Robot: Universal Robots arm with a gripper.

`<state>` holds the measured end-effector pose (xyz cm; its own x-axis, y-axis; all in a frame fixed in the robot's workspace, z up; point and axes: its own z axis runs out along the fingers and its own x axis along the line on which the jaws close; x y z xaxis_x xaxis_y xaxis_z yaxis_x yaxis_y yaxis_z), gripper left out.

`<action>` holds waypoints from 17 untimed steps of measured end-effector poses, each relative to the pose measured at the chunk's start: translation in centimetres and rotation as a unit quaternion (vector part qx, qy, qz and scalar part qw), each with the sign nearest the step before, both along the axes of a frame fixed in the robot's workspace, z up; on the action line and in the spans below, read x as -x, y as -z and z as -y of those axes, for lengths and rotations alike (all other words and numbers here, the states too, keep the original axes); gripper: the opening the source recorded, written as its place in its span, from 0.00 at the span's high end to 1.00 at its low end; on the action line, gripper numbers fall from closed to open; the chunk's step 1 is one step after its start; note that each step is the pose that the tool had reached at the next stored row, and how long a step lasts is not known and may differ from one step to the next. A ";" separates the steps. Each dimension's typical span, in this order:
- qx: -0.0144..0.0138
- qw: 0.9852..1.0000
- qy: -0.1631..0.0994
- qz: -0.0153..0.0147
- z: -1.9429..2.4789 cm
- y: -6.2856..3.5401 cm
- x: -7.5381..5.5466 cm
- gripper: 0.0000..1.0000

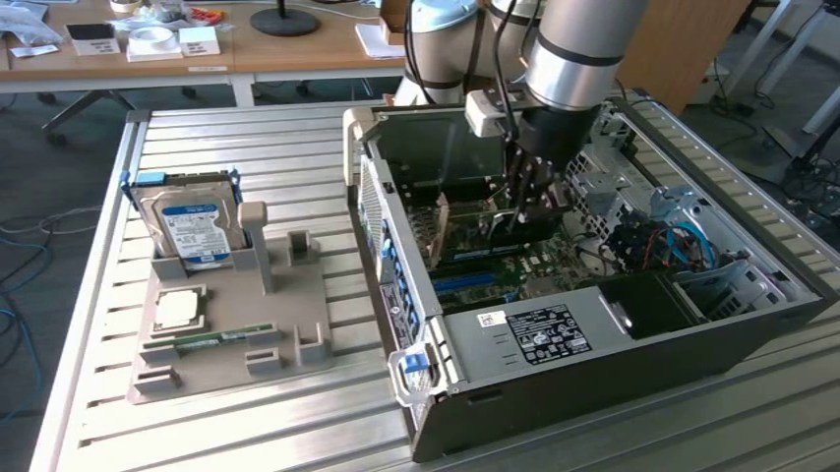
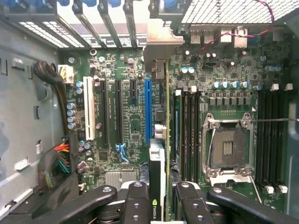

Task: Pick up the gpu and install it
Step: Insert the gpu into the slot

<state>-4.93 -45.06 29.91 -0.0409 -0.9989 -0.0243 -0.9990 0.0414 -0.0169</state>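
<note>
The black pincer (image 2: 161, 205) is clenched on the thin, dark circuit-board gpu (image 2: 158, 163), held edge-on over the green motherboard (image 2: 135, 126) — light, stiff, fragile — probably best gripped by its bare board edge.

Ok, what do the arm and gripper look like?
The arm is a silvery-grey tube with a black band and pale grey joints; dark cables run down beside it. A small white box sits at the wrist. The gripper is black, with jointed link fingers studded with round pins.

Silver-grey arm (image 1: 577, 49), black pincer (image 1: 528, 208)
</note>
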 end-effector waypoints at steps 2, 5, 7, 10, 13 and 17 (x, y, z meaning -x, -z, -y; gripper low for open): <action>0.000 1.000 0.000 0.000 0.16 0.01 0.0 0.73; 0.000 1.000 0.000 0.000 0.34 0.03 0.1 0.73; 0.000 1.000 0.000 0.000 0.34 0.17 0.3 0.73; 0.000 1.000 0.000 0.000 0.34 0.39 0.5 0.73; 0.000 1.000 0.000 0.000 0.34 0.66 0.7 0.73; 0.000 1.000 0.000 0.000 0.35 0.80 0.8 0.73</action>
